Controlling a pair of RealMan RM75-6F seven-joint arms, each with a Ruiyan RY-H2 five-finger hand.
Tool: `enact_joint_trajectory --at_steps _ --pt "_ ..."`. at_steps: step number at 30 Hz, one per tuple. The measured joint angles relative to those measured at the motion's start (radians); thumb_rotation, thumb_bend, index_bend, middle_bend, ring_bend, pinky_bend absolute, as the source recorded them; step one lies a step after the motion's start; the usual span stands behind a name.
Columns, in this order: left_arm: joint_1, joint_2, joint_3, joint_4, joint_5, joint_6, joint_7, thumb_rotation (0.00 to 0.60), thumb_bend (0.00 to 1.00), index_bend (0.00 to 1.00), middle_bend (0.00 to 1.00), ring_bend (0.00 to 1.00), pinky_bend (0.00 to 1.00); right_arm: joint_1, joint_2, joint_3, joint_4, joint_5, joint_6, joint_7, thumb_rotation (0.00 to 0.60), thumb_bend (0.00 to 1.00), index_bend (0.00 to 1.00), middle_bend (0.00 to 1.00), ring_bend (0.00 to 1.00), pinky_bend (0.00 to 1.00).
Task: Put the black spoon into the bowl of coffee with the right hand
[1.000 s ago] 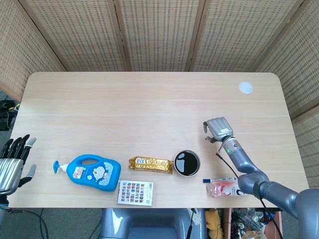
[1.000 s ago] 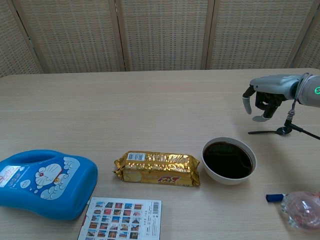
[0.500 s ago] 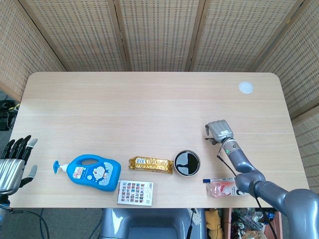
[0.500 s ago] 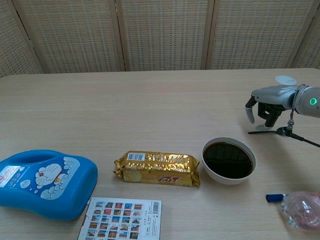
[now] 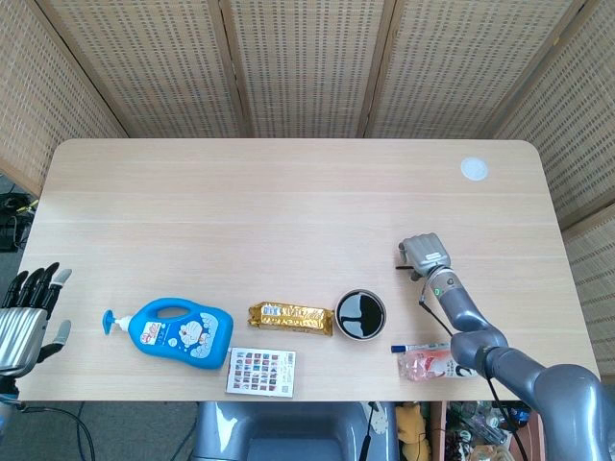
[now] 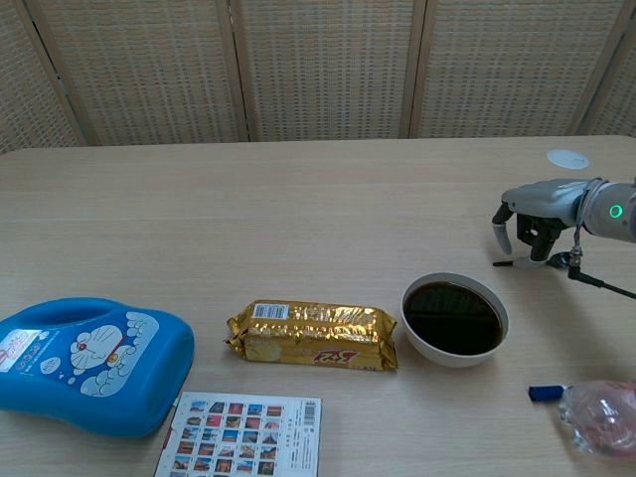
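Down toward the table and a little nearer the robot has come the right hand [image 6: 532,214] since a second ago, and its curled fingers now arch low over the black spoon [image 6: 519,262], which lies flat on the wood just beyond and to the right of the bowl of coffee [image 6: 455,319]; whether the fingers actually have hold of the spoon I cannot tell. One left hand [image 5: 26,317] hangs off the near left edge of the table [image 5: 288,202], fingers spread and empty. Wide bare wood runs across the far half, with one white disc [image 5: 473,169] near the far right corner. Along the near edge sit one blue bottle [image 5: 178,332], one gold snack packet [image 5: 290,318], one printed card [image 5: 261,372] and one pink bottle [image 5: 430,362].
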Motion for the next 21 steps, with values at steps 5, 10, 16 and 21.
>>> enact_joint_trajectory --at_steps 5,10,16,21 --pt "0.001 0.000 0.001 0.002 0.000 0.001 -0.001 0.600 0.46 0.00 0.00 0.00 0.00 0.006 -0.011 0.001 0.018 0.002 -0.014 -0.007 0.600 0.49 0.55 0.95 0.96 1.00" --pt "0.003 -0.001 0.002 0.009 -0.007 -0.001 -0.005 0.600 0.46 0.00 0.00 0.00 0.00 0.018 -0.030 0.006 0.052 0.011 -0.034 -0.014 0.600 0.49 0.55 0.95 0.96 1.00" --pt "0.003 -0.004 0.002 0.017 -0.008 -0.003 -0.012 0.600 0.46 0.00 0.00 0.00 0.00 0.027 -0.051 0.012 0.085 0.022 -0.055 -0.023 0.600 0.49 0.56 0.95 0.96 1.00" --pt "0.003 -0.006 0.003 0.021 -0.008 -0.004 -0.015 0.600 0.46 0.00 0.00 0.00 0.00 0.026 -0.054 0.012 0.089 0.021 -0.058 -0.028 0.600 0.49 0.56 0.95 0.96 1.00"
